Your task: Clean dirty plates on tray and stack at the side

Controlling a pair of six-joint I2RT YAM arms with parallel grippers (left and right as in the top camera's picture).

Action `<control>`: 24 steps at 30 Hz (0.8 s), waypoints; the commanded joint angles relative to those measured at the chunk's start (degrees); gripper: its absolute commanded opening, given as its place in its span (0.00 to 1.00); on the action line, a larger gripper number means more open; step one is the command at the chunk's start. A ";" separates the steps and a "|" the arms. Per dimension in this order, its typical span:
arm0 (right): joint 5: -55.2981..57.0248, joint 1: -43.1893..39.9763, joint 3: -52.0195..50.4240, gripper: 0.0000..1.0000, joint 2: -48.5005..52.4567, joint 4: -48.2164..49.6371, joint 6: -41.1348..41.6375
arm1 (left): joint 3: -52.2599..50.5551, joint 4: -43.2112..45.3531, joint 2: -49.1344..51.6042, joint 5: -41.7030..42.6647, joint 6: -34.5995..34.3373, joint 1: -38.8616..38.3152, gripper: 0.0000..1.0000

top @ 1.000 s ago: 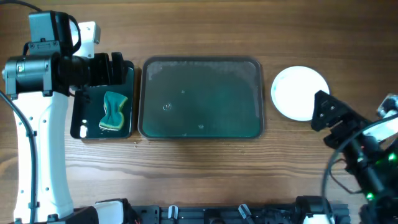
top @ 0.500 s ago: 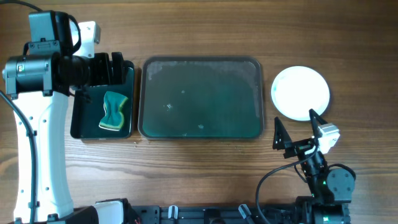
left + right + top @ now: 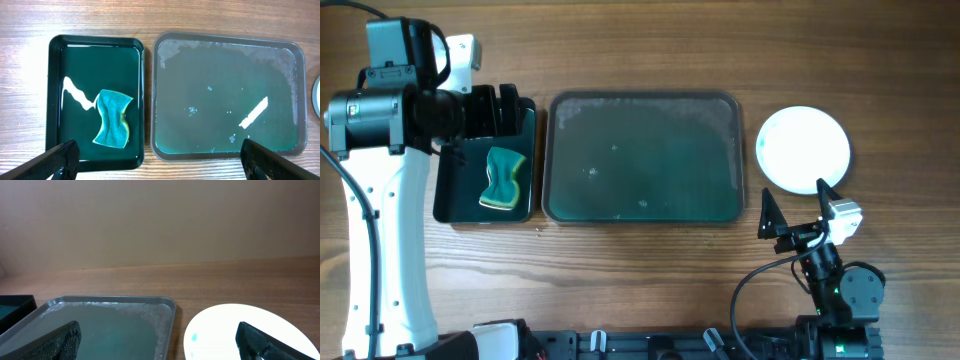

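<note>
The large dark green tray [image 3: 642, 208] lies mid-table with no plates on it, only wet streaks; it also shows in the left wrist view [image 3: 227, 150] and the right wrist view [image 3: 100, 311]. White plates [image 3: 803, 148] sit in one spot on the wood right of the tray; how many are stacked I cannot tell. The top one shows a small teal speck in the right wrist view [image 3: 235, 330]. My left gripper [image 3: 492, 110] is open above the far end of the bin. My right gripper [image 3: 795, 215] is open and empty, low near the front right, just in front of the plates.
A smaller black-green bin [image 3: 448, 205] stands left of the tray and holds a teal and yellow sponge [image 3: 503, 180], which the left wrist view [image 3: 114, 119] also shows. Bare wooden table surrounds the tray. The right arm's base and cables sit at the front right edge.
My right arm has pulled back from beside the plates towards the front edge and settled low there. The left arm, tray, bin and plates have not moved.
</note>
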 commanded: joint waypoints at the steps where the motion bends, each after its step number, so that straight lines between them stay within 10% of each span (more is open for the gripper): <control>1: 0.98 -0.02 -0.20 1.00 -0.98 0.48 -1.05 | -0.09 0.20 0.07 0.85 -0.55 0.00 1.00; 11: 0.98 -0.02 -0.20 1.00 -0.98 0.48 -1.03 | -7.06 8.61 -14.73 -3.85 3.32 -4.79 1.00; 17: 0.98 -0.02 -0.20 1.00 -0.98 0.46 -1.03 | -47.47 43.95 -47.04 -1.01 3.08 -5.55 1.00; 24: 1.01 -0.02 -0.20 1.00 -0.98 0.46 -1.03 | -78.03 61.31 -71.78 -0.81 -2.21 -6.21 1.00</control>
